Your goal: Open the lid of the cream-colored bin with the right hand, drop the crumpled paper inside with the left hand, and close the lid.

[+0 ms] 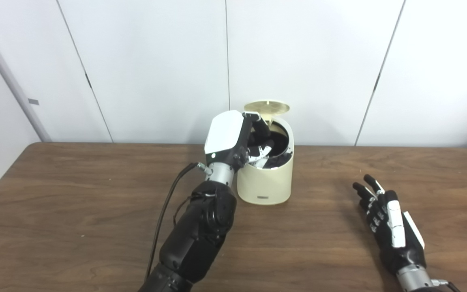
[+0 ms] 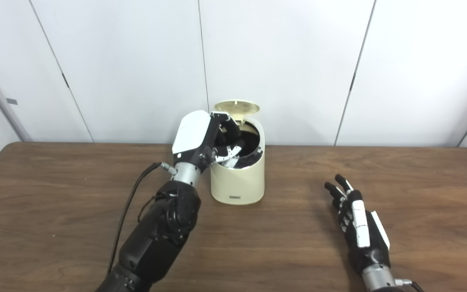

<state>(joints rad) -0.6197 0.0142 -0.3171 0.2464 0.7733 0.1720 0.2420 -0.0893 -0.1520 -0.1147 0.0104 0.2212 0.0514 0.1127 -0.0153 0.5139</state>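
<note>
The cream-colored bin (image 1: 265, 178) stands a little above the middle of the frame, toward the far edge of the brown wood-grain desk (image 1: 75, 211), in front of the white panelled wall (image 1: 156, 61). It is a small round tub with smooth pale sides, a tiny dark label low on its front and a dark inside. Its round lid (image 1: 266, 107) is swung up at the back, tilted so that its yellowish underside shows above the mouth. The left robot hand (image 1: 241, 140), with a white shell on its back, reaches over the bin's left rim, and its black fingers (image 1: 262, 130) curl down into the opening. White patches show among those fingers inside the bin, but they are parts of the hand, and I cannot tell whether this hand holds anything. A black cable (image 1: 164, 211) loops beside the left forearm. The right robot hand (image 2: 357, 223) lies low at the right of the frame, well apart from the bin, its fingers stretched out and spread, holding nothing; its wrist is cut off by the bottom edge.
</note>
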